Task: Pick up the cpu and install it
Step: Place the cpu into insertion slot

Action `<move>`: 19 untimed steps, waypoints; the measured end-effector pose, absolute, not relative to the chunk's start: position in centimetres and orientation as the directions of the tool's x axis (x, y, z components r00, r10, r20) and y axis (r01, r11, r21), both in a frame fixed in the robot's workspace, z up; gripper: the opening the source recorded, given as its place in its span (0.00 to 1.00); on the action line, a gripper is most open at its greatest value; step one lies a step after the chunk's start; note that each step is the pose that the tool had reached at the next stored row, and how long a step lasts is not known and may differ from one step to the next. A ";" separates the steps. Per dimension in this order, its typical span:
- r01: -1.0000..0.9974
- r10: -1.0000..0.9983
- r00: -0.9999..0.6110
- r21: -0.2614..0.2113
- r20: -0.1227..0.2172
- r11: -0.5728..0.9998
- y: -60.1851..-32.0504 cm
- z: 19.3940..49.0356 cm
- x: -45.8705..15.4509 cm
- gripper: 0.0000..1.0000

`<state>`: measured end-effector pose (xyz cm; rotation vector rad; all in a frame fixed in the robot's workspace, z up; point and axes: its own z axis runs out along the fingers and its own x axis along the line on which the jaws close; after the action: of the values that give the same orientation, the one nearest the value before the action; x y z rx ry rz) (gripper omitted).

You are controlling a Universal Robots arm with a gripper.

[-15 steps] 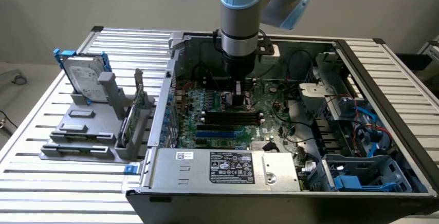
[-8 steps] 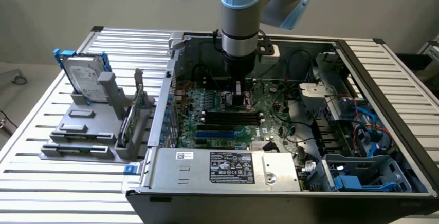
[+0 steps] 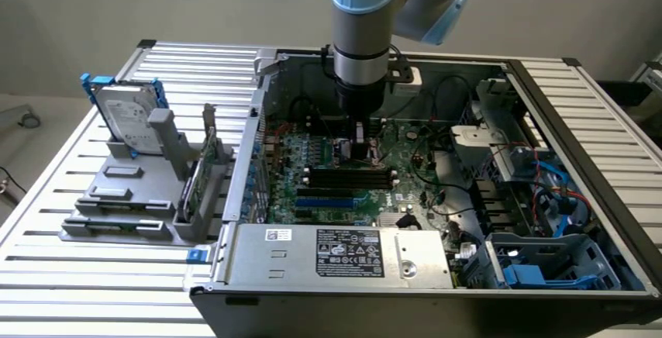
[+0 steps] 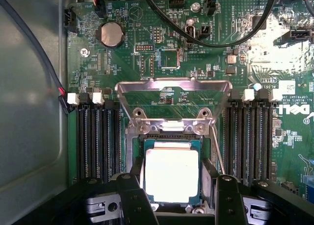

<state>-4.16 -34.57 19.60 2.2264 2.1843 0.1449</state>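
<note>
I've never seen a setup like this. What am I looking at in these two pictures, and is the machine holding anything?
The grey and light-blue column in the exterior view is a robot arm, reaching down into an open black desktop computer case that lies on a slatted metal table. That picture comes from a camera standing off the arm. The other comes from a camera on the arm's wrist, looking down at the green circuit board. There the cpu, a small square chip with a shiny silver top, sits at the metal-framed socket, whose cover frame is flipped up. The gripper is right over the chip; whether it grips it I cannot tell. At the exterior view's left, a grey holder carries a silver hard drive with a blue frame.
</note>
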 end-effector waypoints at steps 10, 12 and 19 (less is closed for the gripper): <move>0.997 0.999 0.009 0.081 0.053 -0.013 -34.6 19.6 -4.2 0.55; 0.997 0.999 0.009 0.082 0.053 -0.013 -34.6 19.5 -4.2 0.55; 0.997 0.999 0.009 0.082 0.052 -0.013 -34.6 19.4 -4.2 0.55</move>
<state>-4.24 -34.57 19.45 2.2162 2.1912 0.1483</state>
